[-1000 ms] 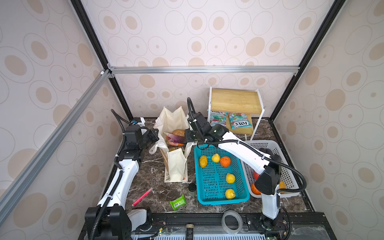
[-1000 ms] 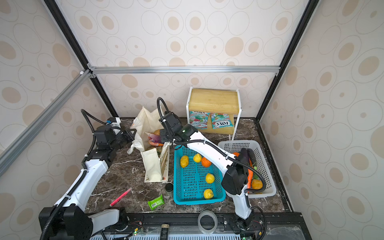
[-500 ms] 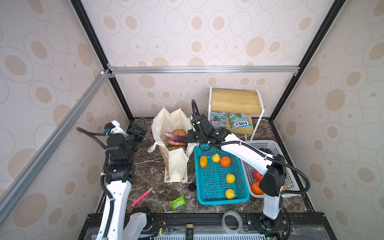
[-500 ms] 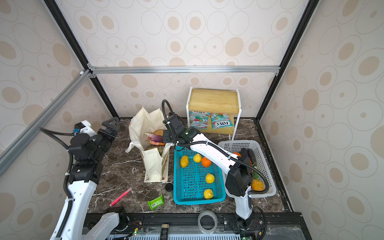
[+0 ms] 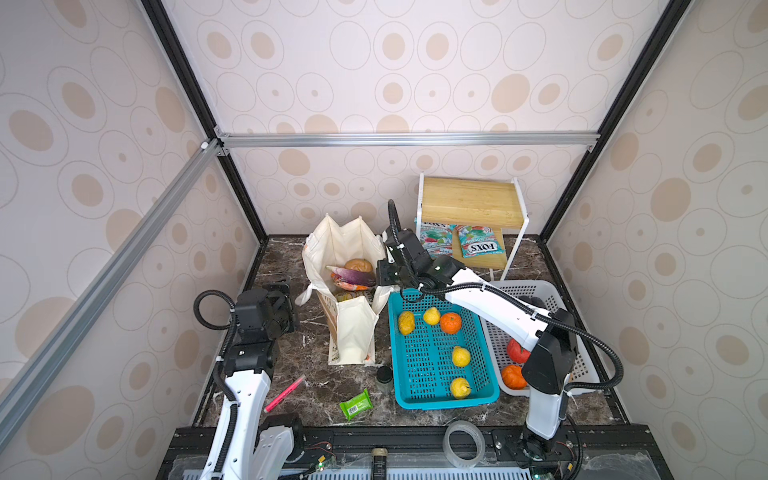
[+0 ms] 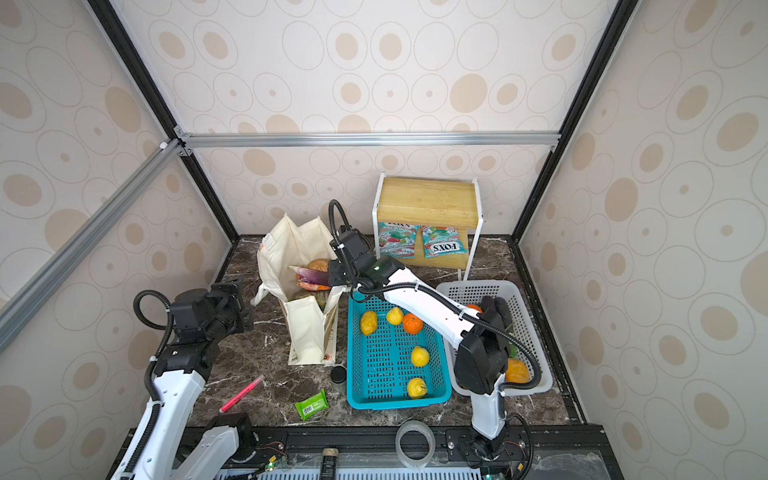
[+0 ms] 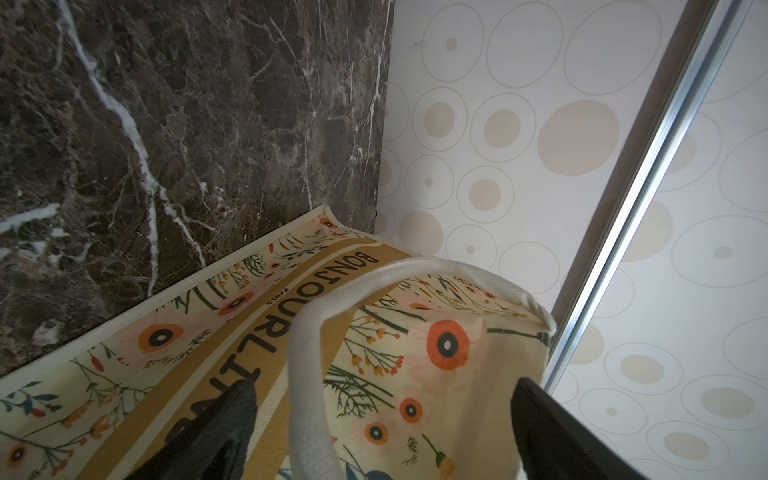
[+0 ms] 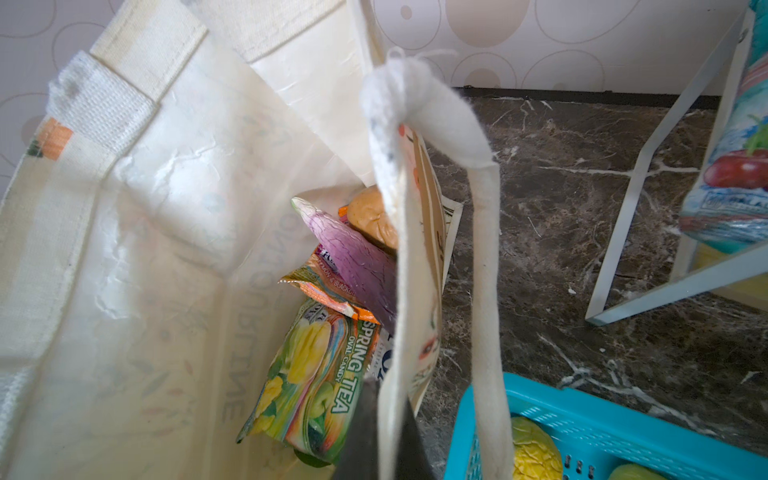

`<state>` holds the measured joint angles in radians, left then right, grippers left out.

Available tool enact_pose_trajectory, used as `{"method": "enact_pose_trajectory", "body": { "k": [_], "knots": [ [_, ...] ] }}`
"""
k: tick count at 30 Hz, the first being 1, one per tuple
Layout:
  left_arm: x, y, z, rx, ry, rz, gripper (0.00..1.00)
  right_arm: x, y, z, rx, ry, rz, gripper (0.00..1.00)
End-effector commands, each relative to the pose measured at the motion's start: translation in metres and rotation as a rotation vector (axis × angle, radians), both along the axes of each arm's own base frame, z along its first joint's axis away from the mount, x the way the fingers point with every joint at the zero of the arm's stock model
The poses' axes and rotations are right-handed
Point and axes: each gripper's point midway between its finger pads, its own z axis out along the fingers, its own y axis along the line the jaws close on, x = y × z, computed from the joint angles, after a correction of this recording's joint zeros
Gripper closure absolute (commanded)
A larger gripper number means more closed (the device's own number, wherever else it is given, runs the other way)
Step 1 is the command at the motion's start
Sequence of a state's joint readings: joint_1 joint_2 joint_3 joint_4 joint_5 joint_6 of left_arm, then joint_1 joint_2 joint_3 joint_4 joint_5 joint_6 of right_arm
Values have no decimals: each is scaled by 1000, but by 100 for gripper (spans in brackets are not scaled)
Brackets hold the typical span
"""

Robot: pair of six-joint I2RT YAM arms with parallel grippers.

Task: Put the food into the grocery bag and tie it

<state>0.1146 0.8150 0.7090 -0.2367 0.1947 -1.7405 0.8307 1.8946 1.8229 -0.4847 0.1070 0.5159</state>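
A tape roll (image 5: 463, 442) lies closest, at the front edge. Just past it, on the dark desk (image 5: 316, 386), are a green packet (image 5: 355, 405), a pink pen (image 5: 284, 392) and a small jar (image 5: 384, 376). To the right sits a blue basket (image 5: 446, 403) with yellow fruits (image 5: 460, 356) and an orange (image 5: 451, 323) inside. A white basket (image 5: 523, 286) is just beside it, with a red fruit (image 5: 517, 351) in it.

The left pincer (image 7: 382, 384) is spread wide and holds nothing. In both top views it is near the bag's left side but apart from it.

The bag (image 5: 353, 332) stands open on the desk, between the left arm and the blue basket. Food is inside it: a tea packet (image 8: 316, 374), an orange packet (image 8: 324, 291), a purple fruit (image 8: 357, 262) and a brown ball (image 8: 370, 216).

The right pincer (image 5: 384, 274) is pressed together, pinching the bag's top edge on the basket side, by a white handle (image 8: 486, 291).

At the back stands a rack (image 5: 469, 201) with two packets (image 5: 478, 247) on its low shelf.
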Motion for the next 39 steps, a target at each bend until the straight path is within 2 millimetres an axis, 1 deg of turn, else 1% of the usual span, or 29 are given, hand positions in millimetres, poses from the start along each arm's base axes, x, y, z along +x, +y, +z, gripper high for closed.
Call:
{"method": "enact_pose_trajectory", "body": {
  "k": [1,4,7,8,9,10,12,15,16,18,20,21,22,23,24,25,26,27,29,31,32,33,35,37,39],
  "knots": [
    [5,-12,4,-85,-35,-1,8,-4,0,4,17,8,8,100],
    [12,-22,6,-106,-82,-12,14,-4,0,4,24,11,5,100],
    [19,-34,6,-133,-105,-41,15,-4,1,3,28,15,6,100],
    [20,-37,5,-126,-96,-47,18,-5,1,3,30,16,8,100],
    [21,-37,4,-119,-94,-46,23,-5,2,3,30,16,8,100],
    [20,-36,6,-117,-104,-35,31,-5,2,2,29,18,8,100],
    [20,-31,11,-114,-145,-9,51,-5,1,2,27,19,6,100],
    [14,-13,34,-34,-224,70,89,-6,1,3,29,20,8,100],
    [10,-5,42,22,-232,97,100,-7,2,3,33,22,14,100],
    [3,6,61,114,-239,136,100,-9,4,6,46,27,29,100],
    [-2,14,76,204,-240,158,100,-11,7,11,66,29,47,100],
    [-3,16,78,229,-232,164,100,-13,8,13,72,30,52,100],
    [-4,18,76,243,-216,166,100,-14,8,14,76,31,54,99],
    [-5,18,70,240,-199,166,100,-14,7,16,80,31,53,95],
    [-6,18,66,241,-191,169,100,-15,6,18,85,29,54,90],
    [-7,19,62,239,-190,171,100,-17,5,22,90,24,54,80],
    [-7,18,60,236,-195,171,100,-18,2,29,100,13,51,64],
    [-7,18,58,231,-196,171,100,-20,0,33,108,4,50,55],
    [-7,19,55,232,-190,173,100,-24,-7,48,140,-30,42,35],
    [-9,21,56,245,-184,185,100,-28,-15,61,171,-64,26,21],
    [-11,23,59,252,-185,193,100,-29,-21,66,177,-79,7,16],
    [-13,24,61,257,-189,201,100,-30,-28,70,181,-92,-16,13],
    [-15,27,65,266,-196,213,100,-28,-49,75,181,-112,-112,11],
    [-18,28,66,268,-194,221,100,-26,-74,77,192,-121,-240,7],
    [-20,29,65,270,-190,226,100,-26,-92,74,213,-121,-312,3]
  ]
}}
